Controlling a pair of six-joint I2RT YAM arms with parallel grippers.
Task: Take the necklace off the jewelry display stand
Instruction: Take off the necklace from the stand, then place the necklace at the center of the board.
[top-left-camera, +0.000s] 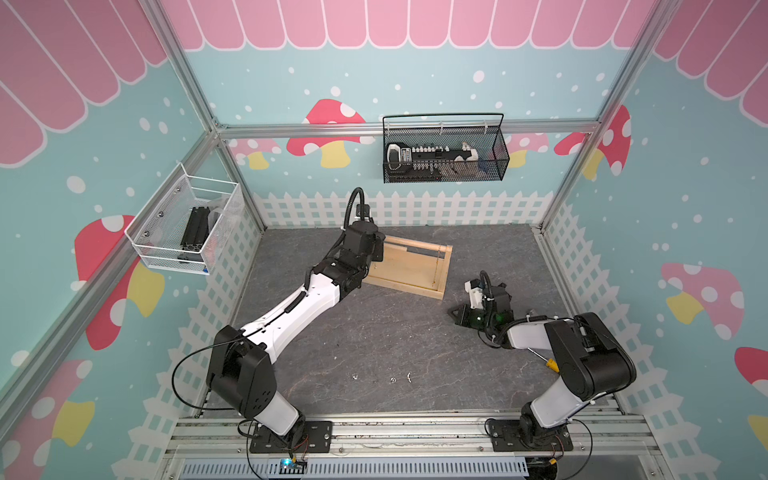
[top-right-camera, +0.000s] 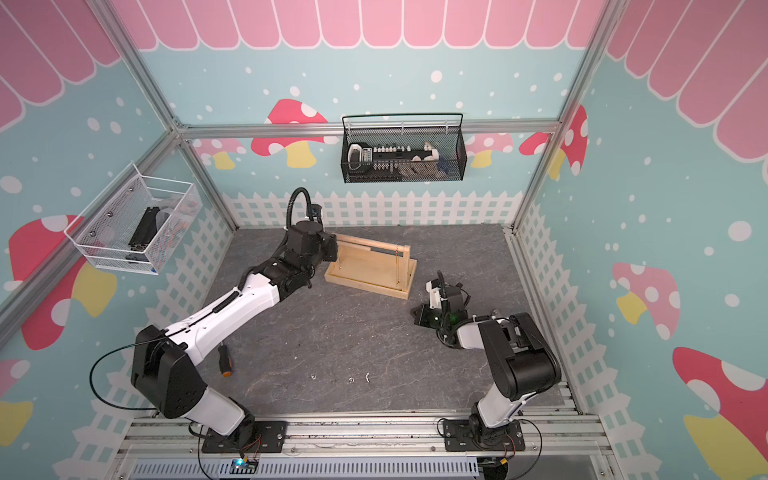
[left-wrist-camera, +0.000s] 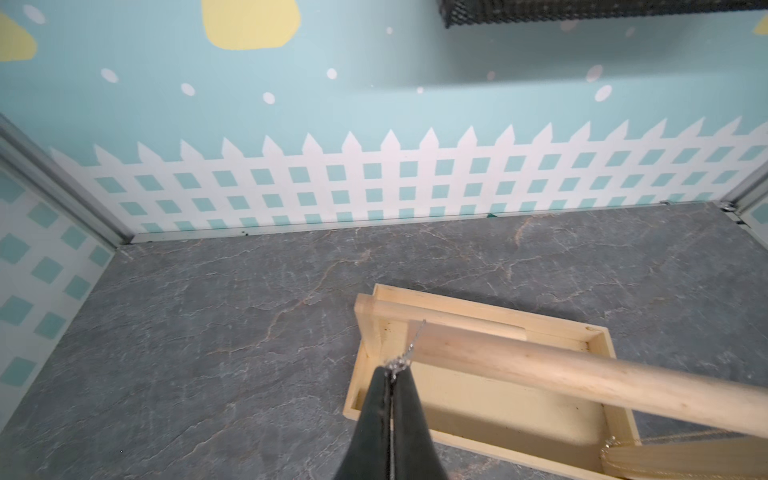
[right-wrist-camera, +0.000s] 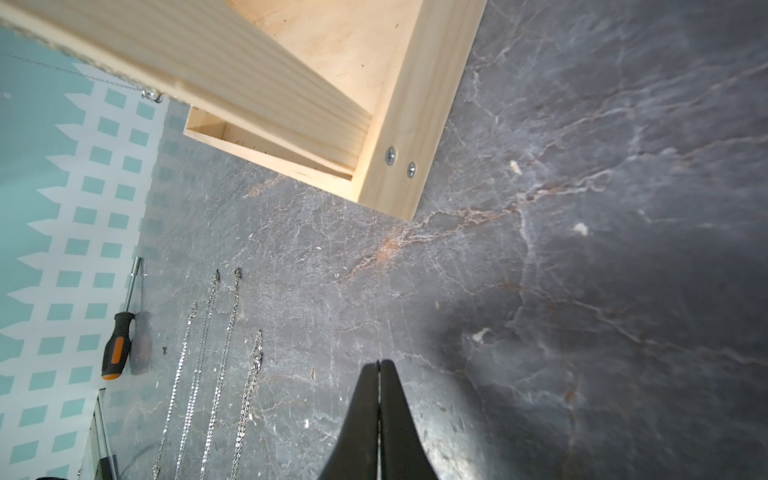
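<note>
Pinching necklace (left-wrist-camera: 411, 347), left pincer (left-wrist-camera: 391, 373), grip visible only from wrist view, right pincer (right-wrist-camera: 379, 365) closed, empty

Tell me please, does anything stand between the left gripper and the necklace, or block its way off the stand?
Nothing stands between them: the left gripper is shut on the necklace. It lies over the dowel rod beside the end board, so the rod itself may block its way off.

Grey marbled floor (top-left-camera: 395, 340), teal walls (top-left-camera: 415, 83) — pink awning (top-left-camera: 374, 25), mushrooms (top-left-camera: 328, 112), white picket fence (top-left-camera: 457, 212) — aluminium frame (top-left-camera: 270, 132)
</note>
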